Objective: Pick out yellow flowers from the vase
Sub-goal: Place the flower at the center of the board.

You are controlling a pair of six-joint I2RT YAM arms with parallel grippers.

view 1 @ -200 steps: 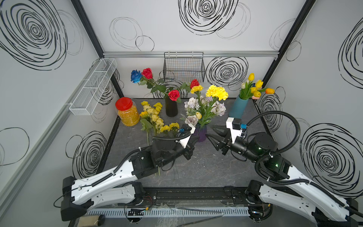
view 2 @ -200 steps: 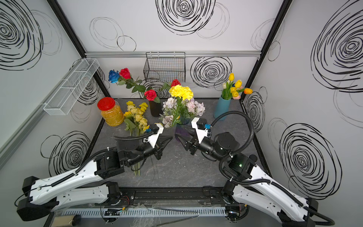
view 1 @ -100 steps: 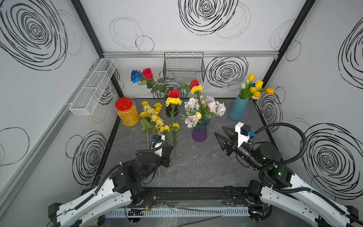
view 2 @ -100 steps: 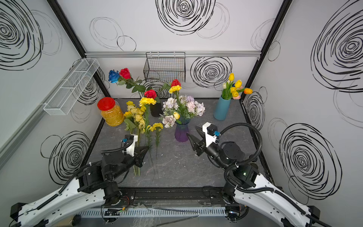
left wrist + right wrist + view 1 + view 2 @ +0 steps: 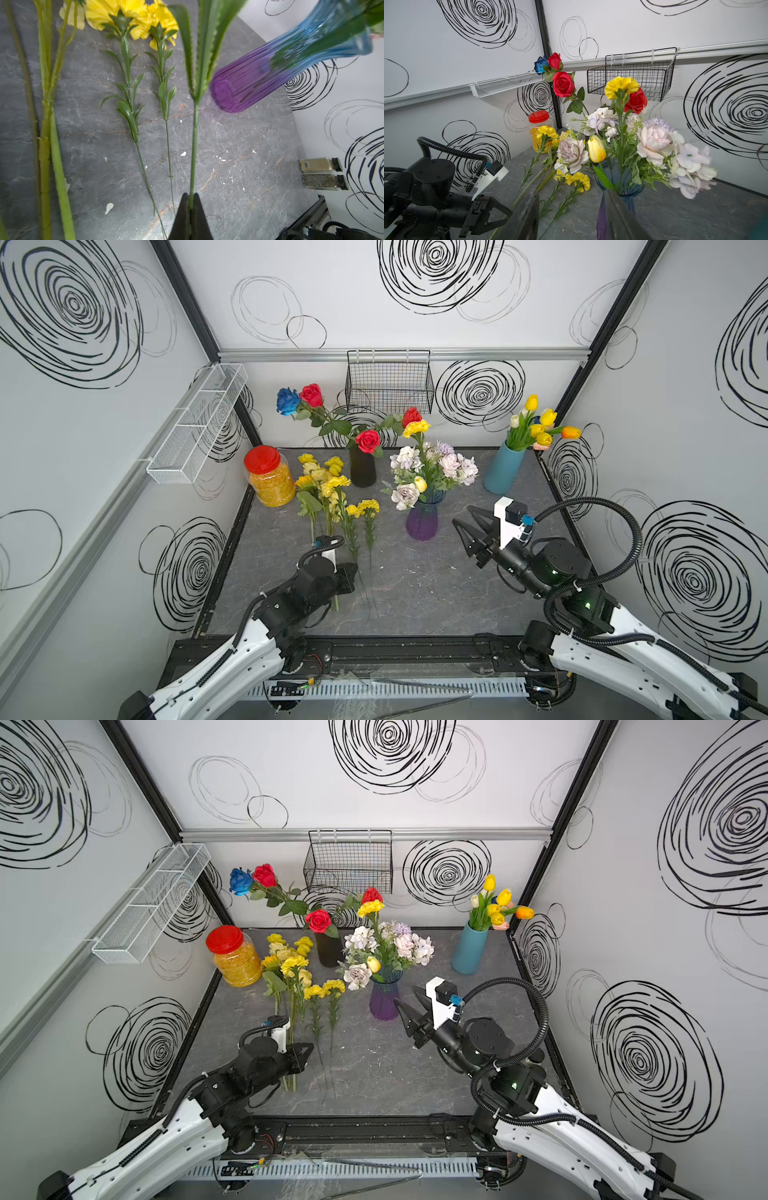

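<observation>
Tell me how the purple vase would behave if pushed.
The vase looks like ribbed glass: probably rigid, slick and breakable. A wide bouquet spreads above its narrow body, so it is likely top-heavy and may tip. Standing loose on the table, it may also slide.

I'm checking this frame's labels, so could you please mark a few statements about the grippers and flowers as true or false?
1. The left gripper is shut on a green stem. True.
2. The right gripper grips a flower. False: it is open and empty, near the purple vase.
3. The purple vase holds no yellow blooms. False: a yellow tulip and a yellow carnation stand in it.
4. Yellow flowers lie on the table between the red-lidded jar and the purple vase. True.
</observation>
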